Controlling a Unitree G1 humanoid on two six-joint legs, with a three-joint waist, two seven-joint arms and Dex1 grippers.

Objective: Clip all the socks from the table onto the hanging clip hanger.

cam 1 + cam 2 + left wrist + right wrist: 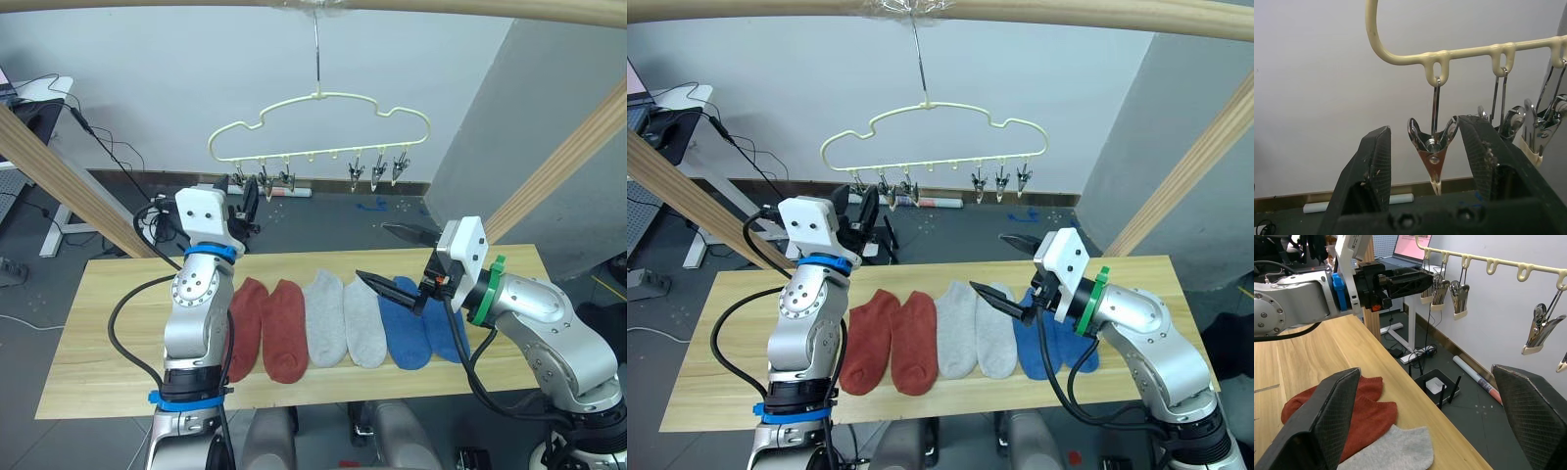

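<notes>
Six short knit ankle socks are lying flat in a row, side by side, on the long light-wood plank table [88, 323]: two rust-red socks [269, 328] at left, two light grey socks [345, 318] in the middle, two blue socks [416, 333] at right. Beyond and above the table's far edge, the thin pale-yellow wire clip hanger [318, 127] is hanging by its hook, small metal clips [377, 170] dangling empty.

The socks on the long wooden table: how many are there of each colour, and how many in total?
Rust-red knit ankle socks: 2
Light grey knit ankle socks: 2
Blue knit ankle socks: 2
Total: 6, all lying on the light wooden table.
</notes>
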